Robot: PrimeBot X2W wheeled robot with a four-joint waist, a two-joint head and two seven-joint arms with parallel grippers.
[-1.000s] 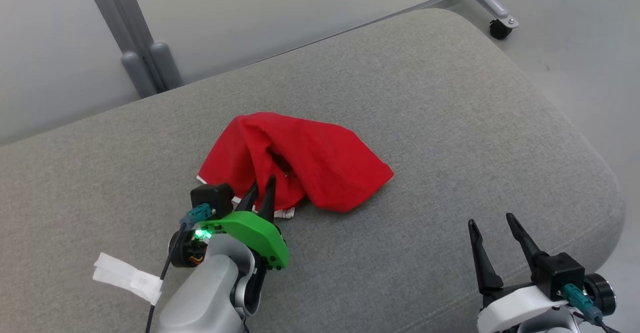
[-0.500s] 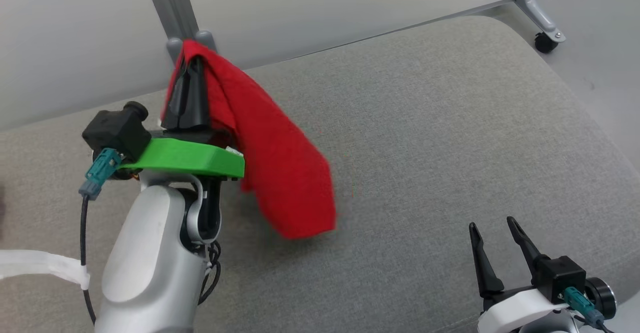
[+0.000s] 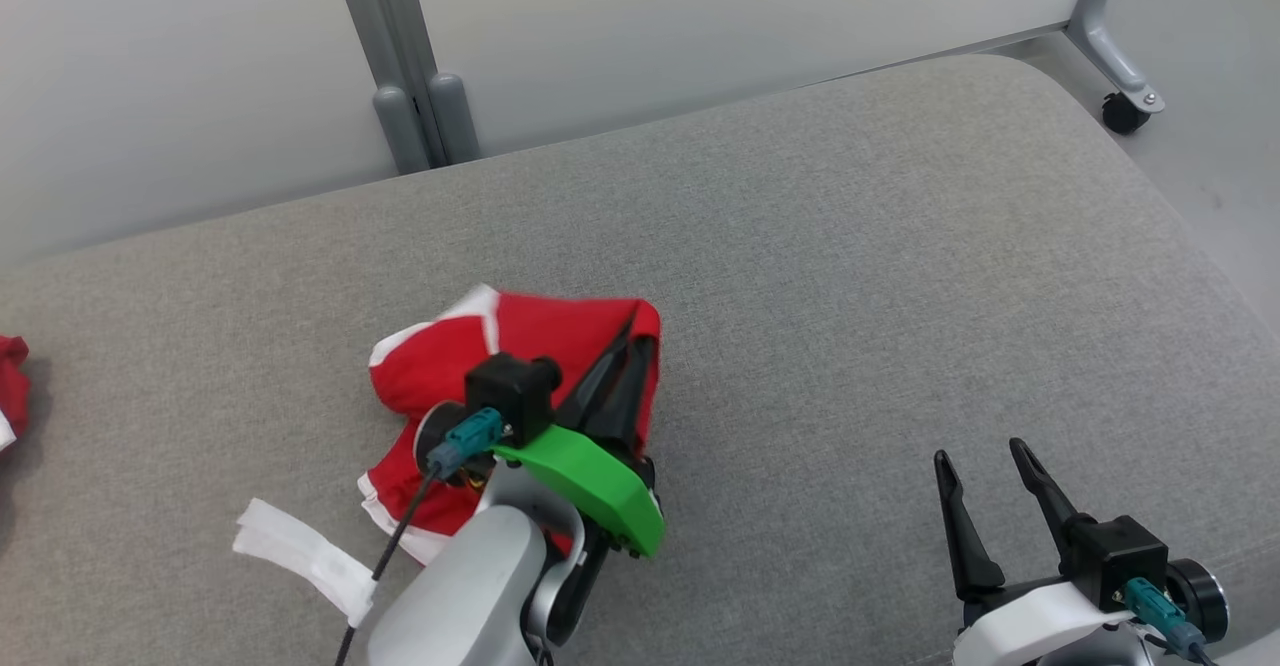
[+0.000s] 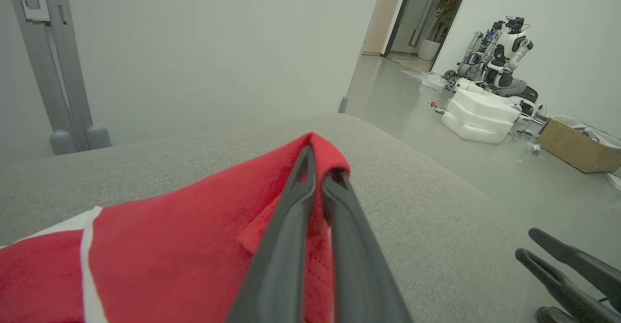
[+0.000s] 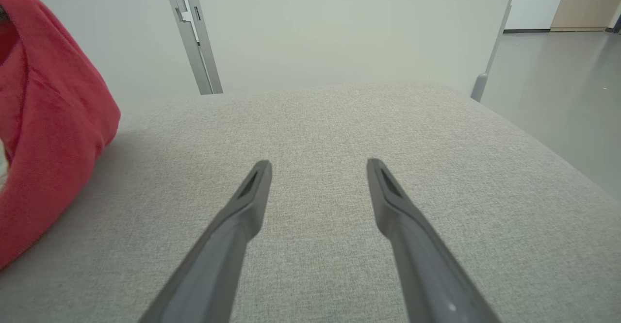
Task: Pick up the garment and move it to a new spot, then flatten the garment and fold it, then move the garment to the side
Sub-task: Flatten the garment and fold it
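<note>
The garment [image 3: 455, 351] is red with white trim and lies bunched on the grey cushion [image 3: 850, 266], left of centre. My left gripper [image 3: 640, 338] is shut on its right edge, holding that edge well above the cushion. In the left wrist view the two dark fingers [image 4: 291, 226] pinch a red fold of the garment [image 4: 184, 231] at their tips. The right wrist view has the garment [image 5: 53, 134] at its left edge, its lower part touching the cushion. My right gripper [image 3: 980, 451] stands open and empty at the lower right, well clear of the garment, and its tips [image 5: 318, 165] hover over bare cushion.
Another red cloth [image 3: 8, 386] peeks in at the far left edge. A white strip [image 3: 300, 551] hangs by my left arm's cable. Grey posts [image 3: 415, 96] and a caster wheel [image 3: 1125, 111] stand behind the cushion. Beyond it are foam blocks [image 4: 478, 117] and a cardboard box [image 4: 577, 151].
My left gripper shut on the garment, lifted it high, then carried it rightward and lowered it to the cushion. The head camera has shifted. The right gripper stayed open in place.
</note>
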